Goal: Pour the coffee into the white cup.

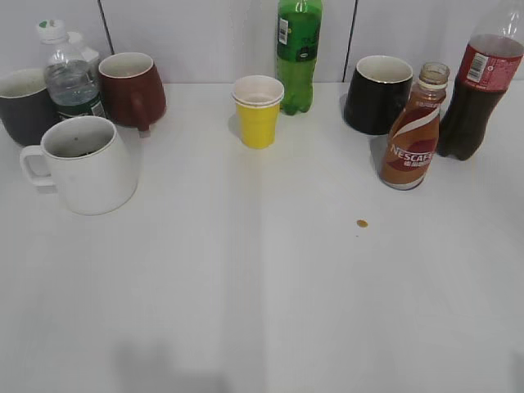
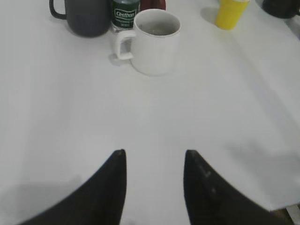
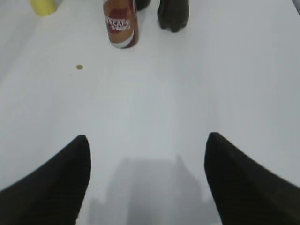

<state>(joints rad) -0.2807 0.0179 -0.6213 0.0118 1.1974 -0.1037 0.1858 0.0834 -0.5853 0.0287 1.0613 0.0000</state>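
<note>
The Nescafe coffee bottle (image 1: 414, 139) stands upright and uncapped at the right of the table, with dark brown liquid inside; its lower part shows in the right wrist view (image 3: 121, 26). The white cup (image 1: 86, 164) stands at the left with its handle to the left; it also shows in the left wrist view (image 2: 155, 41). My left gripper (image 2: 154, 154) is open and empty, well short of the white cup. My right gripper (image 3: 146, 140) is wide open and empty, well short of the bottle. Neither gripper shows in the exterior view.
A grey mug (image 1: 23, 105), a water bottle (image 1: 69, 78) and a dark red mug (image 1: 131, 88) stand at back left. A yellow paper cup (image 1: 258, 110), a green bottle (image 1: 298, 53), a black mug (image 1: 377, 93) and a cola bottle (image 1: 479, 90) stand along the back. A small brown spot (image 1: 361, 223) lies on the table.
</note>
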